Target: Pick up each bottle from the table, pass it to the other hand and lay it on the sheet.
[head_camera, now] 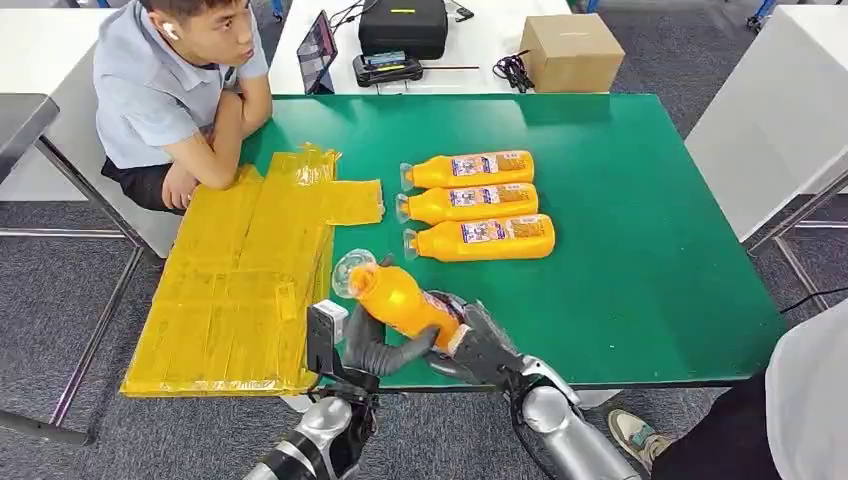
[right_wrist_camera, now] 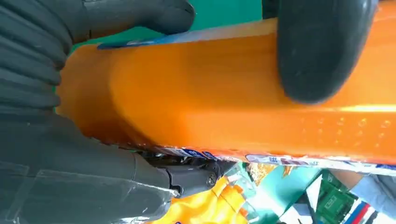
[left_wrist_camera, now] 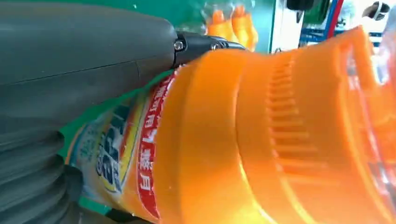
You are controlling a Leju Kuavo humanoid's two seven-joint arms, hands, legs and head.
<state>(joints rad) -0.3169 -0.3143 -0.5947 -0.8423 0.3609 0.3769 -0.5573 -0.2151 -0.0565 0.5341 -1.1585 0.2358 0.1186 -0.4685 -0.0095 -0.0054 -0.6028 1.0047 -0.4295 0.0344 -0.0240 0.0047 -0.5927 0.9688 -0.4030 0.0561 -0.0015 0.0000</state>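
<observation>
An orange bottle with a clear cap is held above the table's front edge, cap pointing toward the yellow sheet. My left hand is open around it near the middle, and my right hand grips its base end. Up close, the left wrist view has the bottle under my left hand's thumb. In the right wrist view my right hand closes around the bottle. Three more orange bottles lie side by side on the green table.
A person sits at the table's far left corner, arms resting by the sheet. A cardboard box, a black case and a tablet stand on the white table behind. Another person's shoe and clothing are at the lower right.
</observation>
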